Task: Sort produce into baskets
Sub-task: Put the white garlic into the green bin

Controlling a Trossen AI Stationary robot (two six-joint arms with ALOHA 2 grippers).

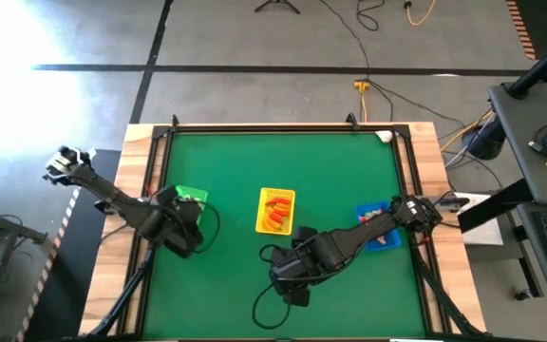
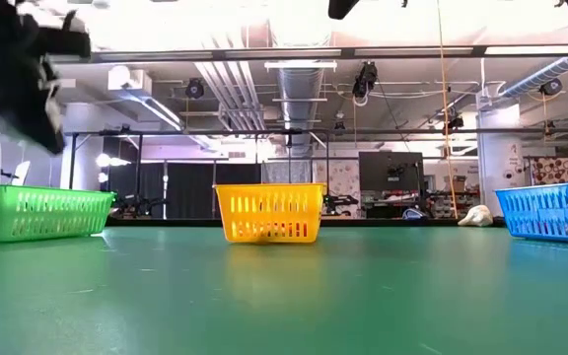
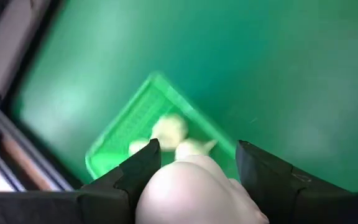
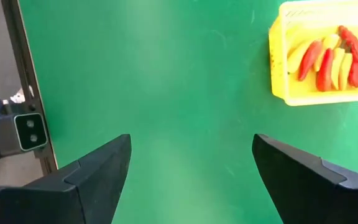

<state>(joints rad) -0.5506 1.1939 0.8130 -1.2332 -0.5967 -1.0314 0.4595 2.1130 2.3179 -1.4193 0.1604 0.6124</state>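
From above, I see my left gripper [image 1: 180, 228] beside the green basket [image 1: 193, 196] and my right gripper [image 1: 292, 271] below the yellow basket [image 1: 275, 210], jaws wide and empty

Left wrist: jaws hold a smooth round white piece [image 3: 194, 190] over the holey plastic basket. If I let go off-centre, it could roll out onto the tabletop [image 3: 278, 74]

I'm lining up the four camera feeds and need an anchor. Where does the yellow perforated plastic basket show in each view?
High view: yellow perforated plastic basket at the table's centre, orange and red pieces inside.
Low view: centre, standing on the green mat.
Left wrist view: not in it; only the green basket shows there.
Right wrist view: upper right corner.
Shared landmark: the green table mat, seen in every view.
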